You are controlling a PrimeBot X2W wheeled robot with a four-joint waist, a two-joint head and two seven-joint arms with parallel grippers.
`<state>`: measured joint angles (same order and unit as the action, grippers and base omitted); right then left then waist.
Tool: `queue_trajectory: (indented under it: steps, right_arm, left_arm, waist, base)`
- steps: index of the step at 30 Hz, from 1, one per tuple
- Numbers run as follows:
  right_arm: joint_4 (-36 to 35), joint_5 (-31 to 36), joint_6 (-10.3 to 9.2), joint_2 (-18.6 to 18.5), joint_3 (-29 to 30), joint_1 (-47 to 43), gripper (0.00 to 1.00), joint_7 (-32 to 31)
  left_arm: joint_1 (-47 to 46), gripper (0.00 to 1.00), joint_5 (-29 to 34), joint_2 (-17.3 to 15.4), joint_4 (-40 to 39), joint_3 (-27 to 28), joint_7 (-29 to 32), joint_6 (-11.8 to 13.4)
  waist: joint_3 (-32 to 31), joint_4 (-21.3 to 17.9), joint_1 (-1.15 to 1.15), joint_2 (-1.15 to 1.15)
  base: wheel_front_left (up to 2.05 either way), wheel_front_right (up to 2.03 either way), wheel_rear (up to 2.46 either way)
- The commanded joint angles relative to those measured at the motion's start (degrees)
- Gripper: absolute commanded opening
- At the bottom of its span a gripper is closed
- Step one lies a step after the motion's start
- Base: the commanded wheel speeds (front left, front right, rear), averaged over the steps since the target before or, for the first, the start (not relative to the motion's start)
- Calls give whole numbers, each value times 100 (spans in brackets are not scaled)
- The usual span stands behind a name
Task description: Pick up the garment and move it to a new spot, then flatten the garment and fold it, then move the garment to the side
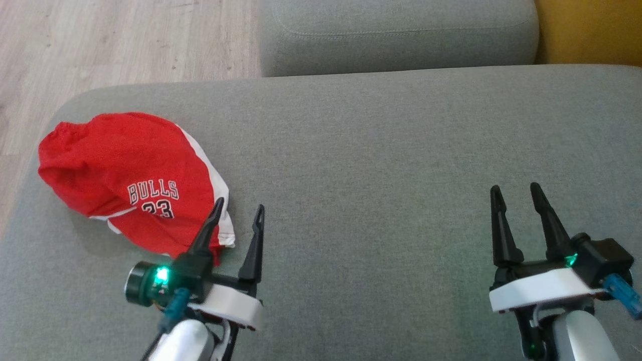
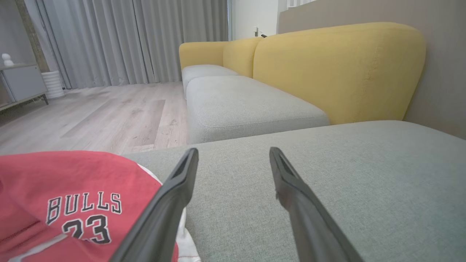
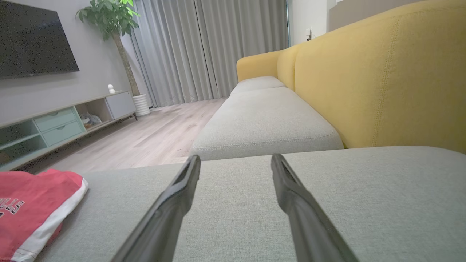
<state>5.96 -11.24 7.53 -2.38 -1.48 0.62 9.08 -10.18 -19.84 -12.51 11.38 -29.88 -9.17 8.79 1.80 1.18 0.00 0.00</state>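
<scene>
Looking down in the head view, we've got both tools at the bottom of the picture, hovering over the big grey sofa cushion. The left tool has its fingers spread wide with nothing between them. Same deal for the right tool: wide, empty, and well apart from the left one.

Just beside the left tool sits the garment, a red Bulls 23 piece with white trim, bunched in a rumpled heap near the cushion's left edge. One finger of the left tool overlaps its white hem, but we can't tell if it actually touches.

Further out there's a second grey cushion with the yellow backrest on the right and the pale wood floor off to the left. Way back, the wrist views give us grey curtains, a TV on the wall and a potted plant.
</scene>
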Motion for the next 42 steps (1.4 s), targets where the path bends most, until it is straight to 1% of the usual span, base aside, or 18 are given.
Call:
queue_trajectory:
  steps: [1,7,9,11,14,18,19,20,23,26,31,37,42]
  right_arm:
    - [-253,249,-3,-40,-115,248,100,92]
    - [-272,659,-3,-42,-172,246,100,193]
    - [-218,479,-4,-43,-159,218,100,227]
    - [-186,470,-4,-44,-151,218,100,261]
    - [-121,299,-4,-44,-136,189,100,311]
    - [-8,168,-4,-46,-168,164,100,379]
    - [83,163,-4,-46,-223,153,100,413]
    - [83,163,-4,-46,-223,153,100,413]
    - [243,169,-4,-47,-308,134,100,463]
    - [381,281,-4,-48,-400,137,100,514]
    - [485,465,-4,-50,-486,161,100,592]
    - [503,391,-4,-50,-496,199,100,592]
    - [486,335,-4,-50,-528,157,100,592]
  left_arm:
    - [-370,100,227,-138,-147,23,-86,87]
    - [-474,100,494,-208,-74,-266,-187,318]
    - [-461,100,475,-196,-77,-281,-220,373]
    - [-398,100,329,-134,-122,-197,-253,396]
    - [-281,100,109,-41,-167,8,-304,322]
    - [-121,100,-43,96,-86,324,-371,122]
    - [-56,100,-17,149,39,429,-405,10]
    - [-56,100,-17,149,39,429,-405,10]
    - [-18,100,145,191,350,456,-455,-150]
    - [-43,100,340,266,550,484,-506,-238]
    - [-86,100,766,351,701,518,-583,-294]
    - [-85,100,897,467,722,744,-583,-354]
    - [-21,100,896,566,717,1045,-583,-323]
  waist:
    - [7,8,0,0]
    - [29,35,0,0]
    - [35,42,0,0]
    - [47,53,0,0]
    - [65,67,0,0]
    - [72,79,0,0]
    - [70,81,0,0]
    - [70,81,0,0]
    - [56,81,0,0]
    - [50,85,0,0]
    - [49,92,0,0]
    - [54,141,0,0]
    - [31,378,0,0]
  base:
    - [0,0,0]
    - [0,0,0]
    - [0,0,0]
    - [0,0,0]
    - [0,0,0]
    - [0,0,0]
    - [0,0,0]
    - [0,0,0]
    - [0,0,0]
    - [0,0,0]
    - [0,0,0]
    - [0,0,0]
    - [0,0,0]
